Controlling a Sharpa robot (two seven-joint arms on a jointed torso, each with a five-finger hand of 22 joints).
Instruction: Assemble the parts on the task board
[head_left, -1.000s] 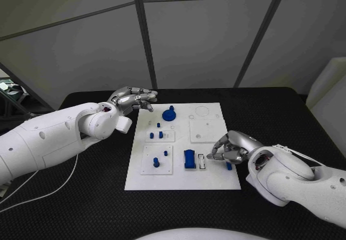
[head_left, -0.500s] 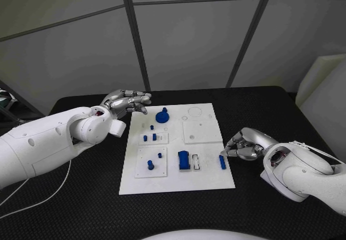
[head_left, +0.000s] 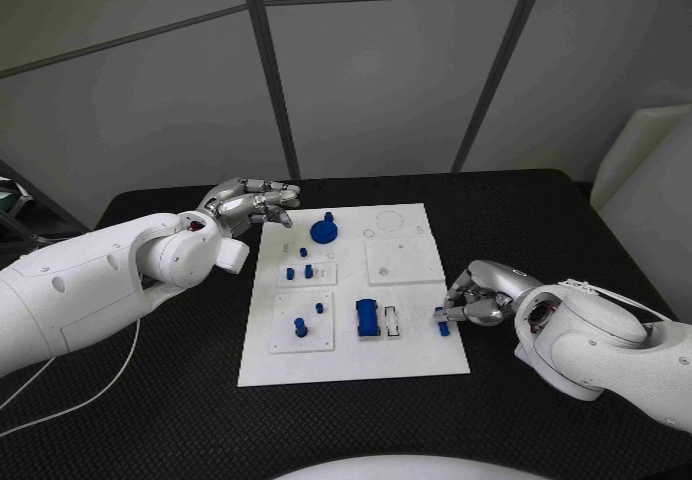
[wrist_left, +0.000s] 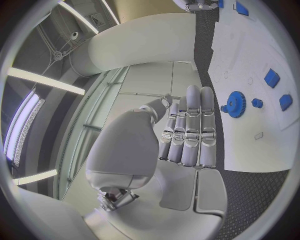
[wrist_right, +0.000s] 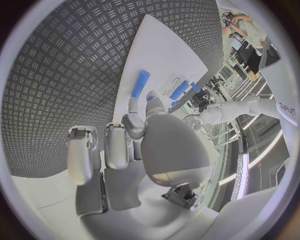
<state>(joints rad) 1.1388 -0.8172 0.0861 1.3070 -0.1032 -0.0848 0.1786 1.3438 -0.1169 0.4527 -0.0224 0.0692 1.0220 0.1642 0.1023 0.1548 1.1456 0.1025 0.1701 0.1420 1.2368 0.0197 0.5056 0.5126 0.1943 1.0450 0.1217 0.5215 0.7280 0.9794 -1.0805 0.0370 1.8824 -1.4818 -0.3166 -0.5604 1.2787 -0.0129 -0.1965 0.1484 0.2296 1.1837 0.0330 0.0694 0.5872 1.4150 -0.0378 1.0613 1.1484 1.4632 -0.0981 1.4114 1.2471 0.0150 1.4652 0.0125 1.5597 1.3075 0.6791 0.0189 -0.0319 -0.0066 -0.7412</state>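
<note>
The white task board (head_left: 411, 355) lies mid-table. On it stand a blue gear (head_left: 326, 232), small blue pegs (head_left: 300, 271) on two sub-plates, and a blue block (head_left: 368, 318) beside a white slot. A loose blue peg (head_left: 443, 323) lies flat near the board's right edge. My right hand (head_left: 476, 295) hovers at that edge with fingers curled in, fingertips at the peg's far end. In the right wrist view the peg (wrist_right: 140, 84) lies on the board (wrist_right: 164, 52) just beyond my right hand (wrist_right: 144, 145), not gripped. My left hand (head_left: 254, 205) hangs off the board's far left corner, fingers part open, holding nothing.
The left wrist view shows my left hand (wrist_left: 187, 130) with fingers side by side, the gear (wrist_left: 235, 111) and the board (wrist_left: 250, 60) beyond them. Black textured table (head_left: 159, 400) surrounds the board. A square white sub-plate (head_left: 402, 260) sits at the board's far right.
My right hand had pulled right, away from the loose peg; it has now moved back left so its fingertips reach the peg. The left hand has stayed put.
</note>
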